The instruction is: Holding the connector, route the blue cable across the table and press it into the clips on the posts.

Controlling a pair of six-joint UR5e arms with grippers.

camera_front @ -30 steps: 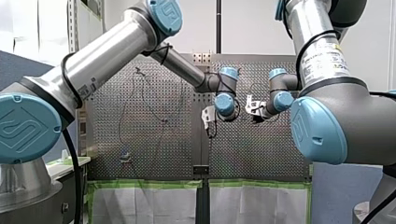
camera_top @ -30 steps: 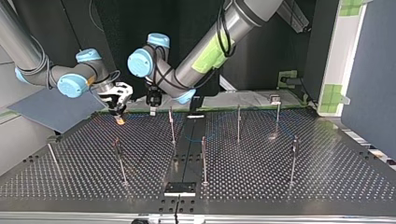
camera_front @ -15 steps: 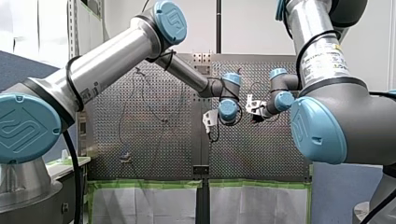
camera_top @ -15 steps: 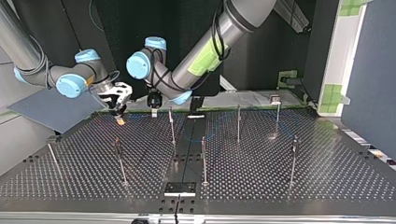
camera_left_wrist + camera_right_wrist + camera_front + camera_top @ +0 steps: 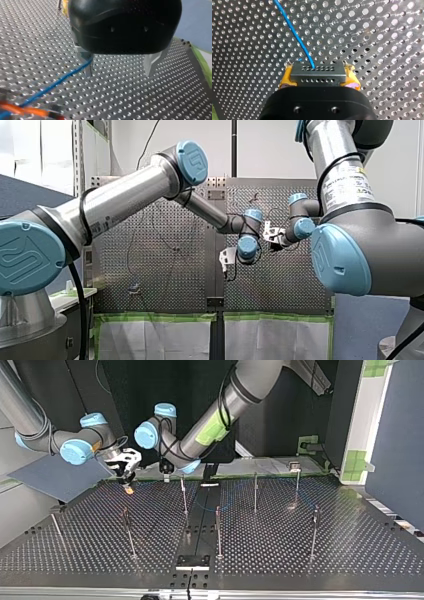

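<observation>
Top view, read from the near edge back.

Near row, lower part of the frame: the posts (image 5: 218, 532) on the tabletop (image 5: 350, 555) stand bare, with no cable on them, except the right-hand one, where the blue cable reaches the top. The clips are too small to make out.

Mid frame: the blue cable (image 5: 198, 504) lies in a slack curve beside the centre seam (image 5: 199, 532), among the middle posts. I cannot tell whether any clip has it. It looks to sit at tabletop level there, not up on a post.

Far edge, upper left of the frame: the right gripper (image 5: 128, 486) points down at the tabletop. The left gripper (image 5: 165, 476) is just beside it, toward frame centre.

Right wrist view: its fingers (image 5: 287, 79) are closed on the connector (image 5: 317, 73), with a yellow pad (image 5: 350, 80) on each short end.

Left wrist view: the metal fingers (image 5: 88, 65) are wide apart and hold nothing. The cable meets one finger from its outer side and is not in the gap, as far as shows.

Judgement: early stage.
- Done: connector in hand.
- Left: the whole run across the tabletop and every press into a clip.

Orientation:
- The connector's long axis spans pad to pad, crosswise to the fingers.
- Its holed face is turned away from the gripper, toward the tabletop.
- The cable leaves that face near the middle and runs ahead of the gripper, slanting to one side.
- Judged from the top view, its length trails toward frame right.
</observation>
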